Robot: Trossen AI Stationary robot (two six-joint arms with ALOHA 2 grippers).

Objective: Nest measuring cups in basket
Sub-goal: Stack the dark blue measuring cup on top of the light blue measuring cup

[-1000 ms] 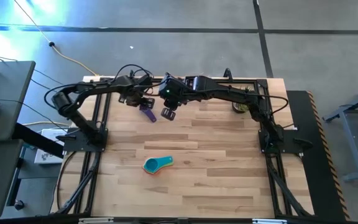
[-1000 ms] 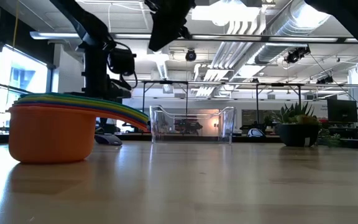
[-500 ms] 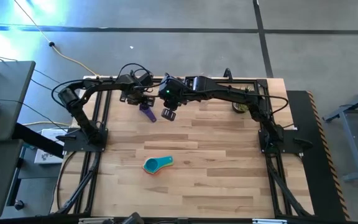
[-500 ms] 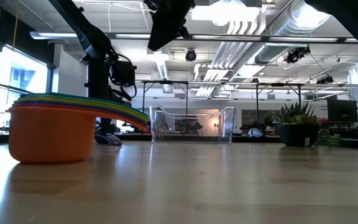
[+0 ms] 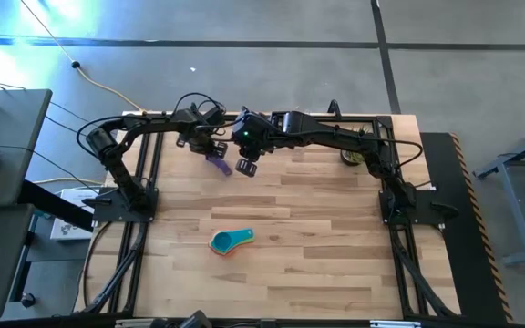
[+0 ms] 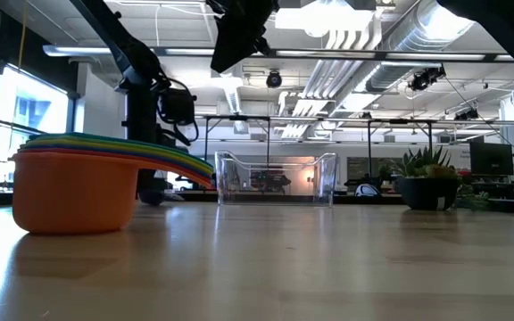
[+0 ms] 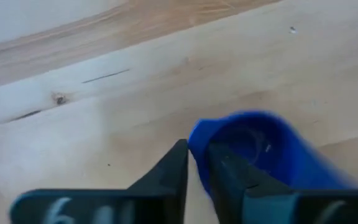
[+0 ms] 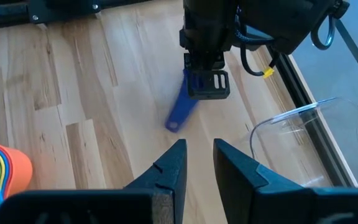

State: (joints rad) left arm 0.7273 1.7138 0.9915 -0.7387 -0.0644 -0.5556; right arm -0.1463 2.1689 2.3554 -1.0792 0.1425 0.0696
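- The left pincer [image 5: 215,151] is at the far side of the bench [image 5: 317,237], its fingers [image 7: 173,171] pinched narrow on the rim of the blue measuring cup [image 7: 260,146].
- From the right wrist view, that blue cup [image 8: 183,107] hangs below the left pincer [image 8: 206,87], handle slanting down toward the wood.
- The right pincer [image 5: 246,167] hovers just beside it, jaws narrow with a small gap, holding nothing.
- The other measuring cups [image 5: 229,240] sit nested in a stack near the middle front of the bench, orange outermost [image 6: 74,189].
- The clear basket [image 6: 276,177] stands at the far edge, with a potted plant [image 6: 427,178] off to one side.
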